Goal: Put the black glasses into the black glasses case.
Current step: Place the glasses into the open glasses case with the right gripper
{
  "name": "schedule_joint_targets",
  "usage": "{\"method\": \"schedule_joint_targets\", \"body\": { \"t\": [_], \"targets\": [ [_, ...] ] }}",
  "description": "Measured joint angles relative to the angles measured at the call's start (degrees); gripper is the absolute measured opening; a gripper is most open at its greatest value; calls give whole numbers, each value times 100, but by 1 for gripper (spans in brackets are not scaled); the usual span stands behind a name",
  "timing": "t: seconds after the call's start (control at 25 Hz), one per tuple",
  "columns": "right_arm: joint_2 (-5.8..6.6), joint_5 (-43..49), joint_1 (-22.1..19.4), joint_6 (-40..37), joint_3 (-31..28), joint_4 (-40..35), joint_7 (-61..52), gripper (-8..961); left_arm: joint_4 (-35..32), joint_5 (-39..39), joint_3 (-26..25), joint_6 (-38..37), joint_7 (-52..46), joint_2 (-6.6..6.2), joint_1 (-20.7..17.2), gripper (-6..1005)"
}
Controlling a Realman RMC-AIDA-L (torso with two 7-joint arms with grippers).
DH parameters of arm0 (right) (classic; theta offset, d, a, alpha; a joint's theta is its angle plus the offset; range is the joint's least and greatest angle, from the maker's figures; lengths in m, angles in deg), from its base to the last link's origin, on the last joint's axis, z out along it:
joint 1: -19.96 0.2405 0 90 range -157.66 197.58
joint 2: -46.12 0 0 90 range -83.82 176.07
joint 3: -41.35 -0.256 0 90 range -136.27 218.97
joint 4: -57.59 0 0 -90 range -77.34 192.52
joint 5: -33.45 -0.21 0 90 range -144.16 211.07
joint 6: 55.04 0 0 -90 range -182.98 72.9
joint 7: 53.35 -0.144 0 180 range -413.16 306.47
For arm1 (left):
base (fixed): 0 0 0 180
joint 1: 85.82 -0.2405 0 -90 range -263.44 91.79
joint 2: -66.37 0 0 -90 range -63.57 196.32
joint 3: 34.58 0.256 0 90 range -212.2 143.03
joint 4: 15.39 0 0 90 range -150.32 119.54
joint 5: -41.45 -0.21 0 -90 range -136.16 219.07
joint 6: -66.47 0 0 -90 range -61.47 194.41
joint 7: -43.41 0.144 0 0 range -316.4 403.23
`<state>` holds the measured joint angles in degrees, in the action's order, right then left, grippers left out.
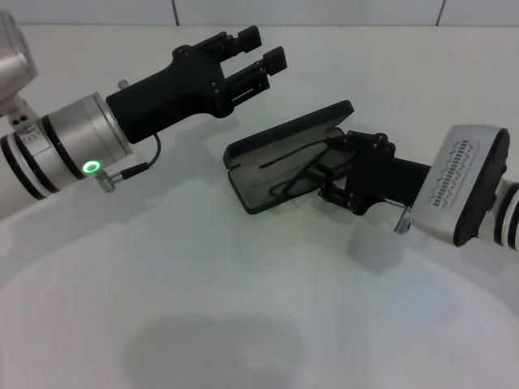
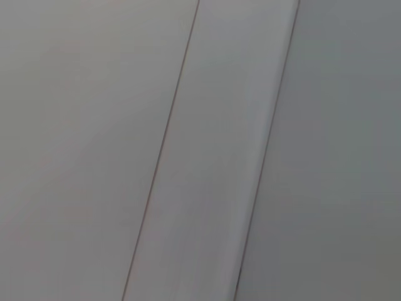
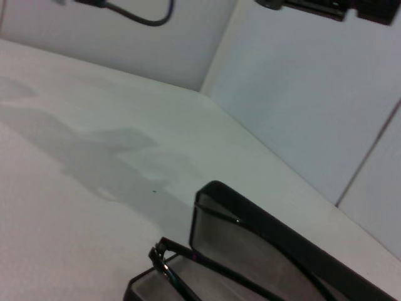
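The black glasses case (image 1: 261, 194) lies open at the table's centre, with its lid (image 1: 292, 134) tilted up toward the back. The black glasses (image 1: 293, 180) rest on the grey lining inside, thin wire arms running toward the case's left end. My right gripper (image 1: 331, 170) is at the right end, its fingers spread on either side of the glasses' arm, and it looks open. The right wrist view shows the case (image 3: 282, 244) from close by, with a corner of the glasses (image 3: 164, 262) over its edge. My left gripper (image 1: 258, 50) hangs open and empty above the table, behind and left of the case.
The white table (image 1: 243, 308) spreads bare in front of the case, and a tiled wall (image 1: 324, 10) closes the back. The left wrist view shows only pale wall panels (image 2: 207, 157). A black cable (image 1: 150, 158) hangs under the left wrist.
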<state>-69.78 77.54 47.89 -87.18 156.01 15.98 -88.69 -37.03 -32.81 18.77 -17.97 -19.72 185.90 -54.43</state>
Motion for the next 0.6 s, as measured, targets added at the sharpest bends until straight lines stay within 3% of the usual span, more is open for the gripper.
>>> {"method": "schedule_joint_targets", "body": {
  "t": [0.28, 0.6],
  "targets": [
    [-28, -206, 11, 219, -16, -48, -196, 552, 2, 0, 0, 80, -4, 0, 12, 593],
    [26, -285, 259, 221, 39, 3, -768, 491, 1, -1, 5, 104, -6, -2, 16, 593]
  ]
}}
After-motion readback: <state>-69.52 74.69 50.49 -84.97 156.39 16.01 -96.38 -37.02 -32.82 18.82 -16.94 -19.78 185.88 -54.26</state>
